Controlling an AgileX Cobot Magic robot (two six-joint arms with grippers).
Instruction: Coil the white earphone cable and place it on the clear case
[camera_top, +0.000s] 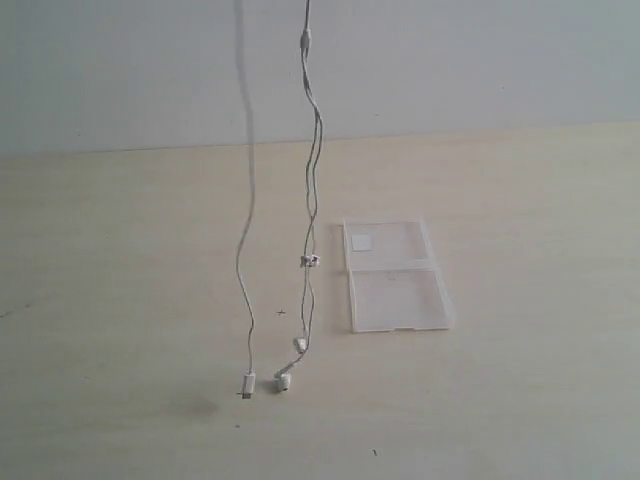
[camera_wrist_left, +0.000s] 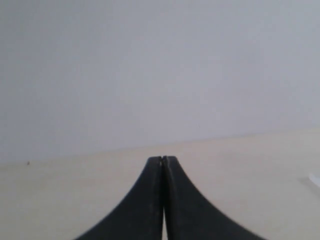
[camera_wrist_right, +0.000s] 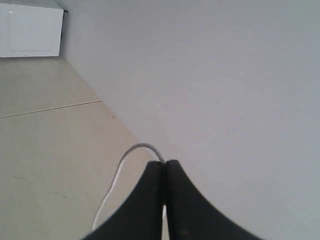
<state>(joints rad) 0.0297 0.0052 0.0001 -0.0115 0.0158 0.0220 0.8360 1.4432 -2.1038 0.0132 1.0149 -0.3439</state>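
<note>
A pale wooden table (camera_top: 120, 300) runs back to a plain grey wall (camera_top: 500, 60). Neither of my arms shows in the exterior view; the left is out past its side, the right is raised out of its upper edge, and the cable (camera_top: 312, 180) hangs down from there in two long strands.

My right gripper (camera_wrist_right: 165, 162) is pinched tight on the cable, which curls out of the fingertips in a small arch and drops toward the table. That wrist is rolled, so the line between table and wall runs slantwise in its view, with a white cabinet (camera_wrist_right: 30, 30) far off.

My left gripper (camera_wrist_left: 163, 159) is held level, pointing across the table at the wall, fingers pressed together. No cable sits in the seam.

The strands' lower ends reach the table, the two earbuds (camera_top: 284, 381) lying close together. The case (camera_top: 395, 275) lies open and flat just right of the cable, not touching it, sticker (camera_top: 359, 240) on its far half.
</note>
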